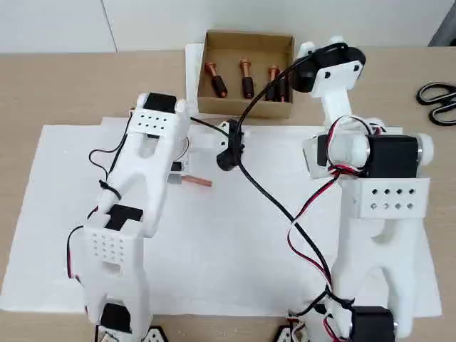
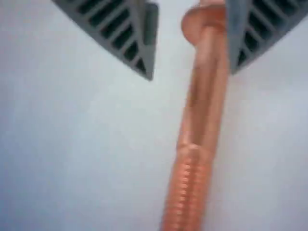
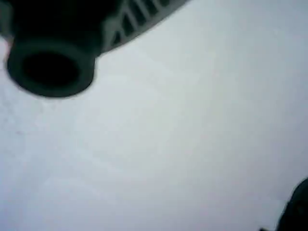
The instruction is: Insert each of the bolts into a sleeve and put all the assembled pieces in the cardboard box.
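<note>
Nearest to us, a sheet of white paper (image 1: pixel 235 256) covers the middle of the wooden table (image 1: pixel 57 85), and both arms stretch out over it from their bases at the near edge.

Partway up the sheet on the left, we see the left gripper (image 1: pixel 177 175) low over the paper. Its jaws stand spread, wider than the copper bolt (image 2: pixel 202 134) that lies flat on the paper between them. The bolt's head rests against one jaw and is apart from the other, and its threaded end points away from the gripper toward the middle of the sheet.

Over the right side of the sheet, the right gripper (image 1: pixel 229 144) is pinching a black sleeve (image 3: pixel 48 67). In the right wrist view we see the sleeve's open bore, with paper beneath it. The sleeve and the bolt are apart.

Just past the far edge of the paper sits the cardboard box (image 1: pixel 246 108). Four assembled pieces (image 1: pixel 246 78), copper bolts seated in black sleeves, lie side by side inside it.

Off to the far right, a pair of scissors (image 1: pixel 438 100) rests on the bare table, well apart from everything else.
</note>
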Robot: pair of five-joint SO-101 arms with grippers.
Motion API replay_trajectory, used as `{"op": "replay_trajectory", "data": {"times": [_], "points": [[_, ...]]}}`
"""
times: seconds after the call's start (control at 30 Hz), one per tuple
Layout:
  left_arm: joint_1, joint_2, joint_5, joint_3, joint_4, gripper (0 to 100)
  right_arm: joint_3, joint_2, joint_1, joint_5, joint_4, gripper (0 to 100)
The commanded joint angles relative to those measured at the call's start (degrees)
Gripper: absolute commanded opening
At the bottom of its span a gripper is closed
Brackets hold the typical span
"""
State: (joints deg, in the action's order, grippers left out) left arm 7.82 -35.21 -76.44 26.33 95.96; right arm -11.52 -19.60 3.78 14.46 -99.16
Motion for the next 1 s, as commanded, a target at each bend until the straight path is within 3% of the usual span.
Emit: {"op": "replay_trajectory", "data": {"times": [0.0, 0.2, 0.33, 0.43, 0.6, 0.7, 0.8, 0.97], "points": [[-0.26, 0.79, -6.15, 3.38, -1.32, 12, -0.35, -2.15, 0.13, 0.53, -0.04, 0.4], [-0.18, 0.97, 2.02, 8.31, -1.58, 12, -0.35, -2.33, 0.22, 0.53, -0.04, 0.4], [-0.26, 1.14, 13.1, 14.99, -1.41, 12, -0.35, -2.33, 0.4, 0.53, 0.04, 0.4], [-0.62, 1.14, 26.55, 20.97, -1.23, 12, -0.35, -2.33, 0.4, 0.53, 0.04, 0.4], [-2.2, 1.23, 59.16, 30.2, 2.11, 11, -0.44, -2.42, 0.13, 0.53, 0.13, 0.4], [-3.25, 1.23, 74.99, 32.84, 4.48, 8, -0.53, -2.42, 0.13, 0.62, 0.31, 0.4], [-4.57, 1.23, 83.52, 32.75, 4.48, 1, -0.53, -2.42, 0.13, 0.62, 0.48, 0.4], [-5.01, 1.85, 94.68, 29.76, 4.48, 1, -0.53, -2.42, 0.13, 0.62, 0.48, 0.4]]}}
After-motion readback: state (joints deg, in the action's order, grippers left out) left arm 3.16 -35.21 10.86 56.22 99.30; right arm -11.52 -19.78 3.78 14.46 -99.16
